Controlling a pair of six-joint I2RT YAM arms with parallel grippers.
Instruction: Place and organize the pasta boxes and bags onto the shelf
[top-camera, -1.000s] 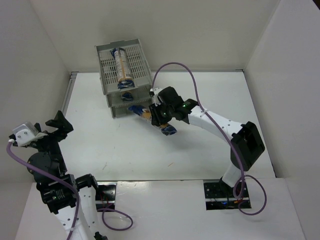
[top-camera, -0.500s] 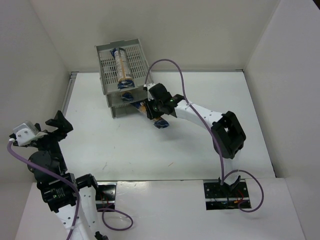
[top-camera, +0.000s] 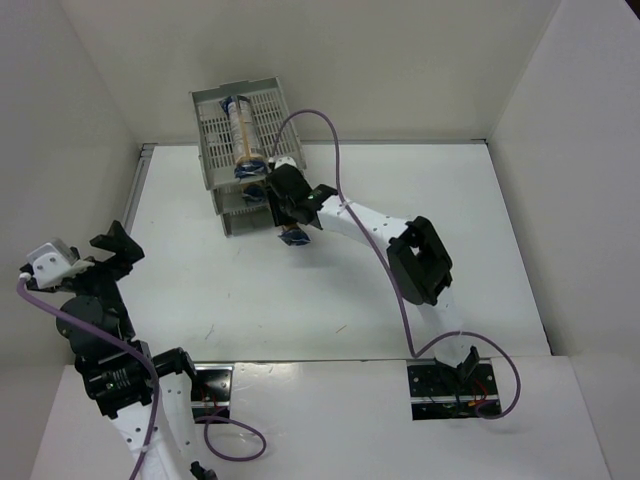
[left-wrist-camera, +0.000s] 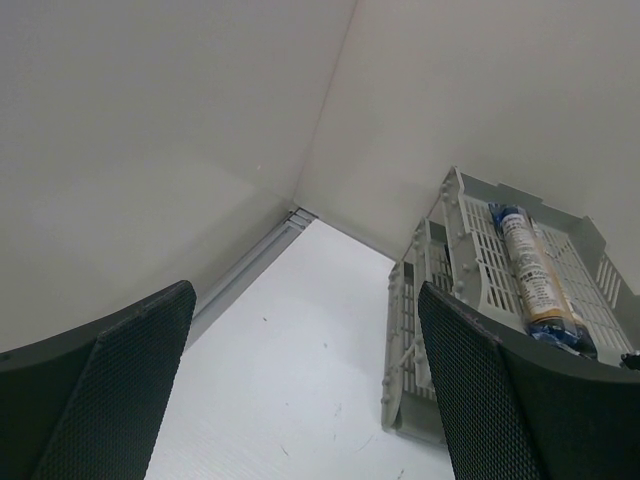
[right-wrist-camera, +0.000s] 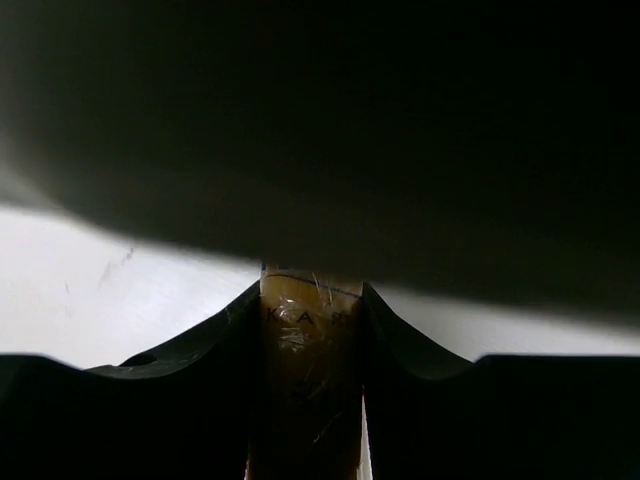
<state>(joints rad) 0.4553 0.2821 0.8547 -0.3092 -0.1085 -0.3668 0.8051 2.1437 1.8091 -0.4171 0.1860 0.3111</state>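
Wrist and top views show right tool (right-wrist-camera: 306, 300) gripping packet (right-wrist-camera: 305, 385)

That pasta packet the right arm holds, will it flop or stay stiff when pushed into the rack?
Probably stiff: the pasta packet juts straight beyond the right gripper, no sag. Its glossy wrap might slide between the fingers.

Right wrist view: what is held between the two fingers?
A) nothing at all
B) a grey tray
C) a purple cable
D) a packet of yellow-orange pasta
D: the right fingers close on both sides of a pasta packet with yellow-orange contents, and in the top view its blue end sticks out at the front of the shelf.
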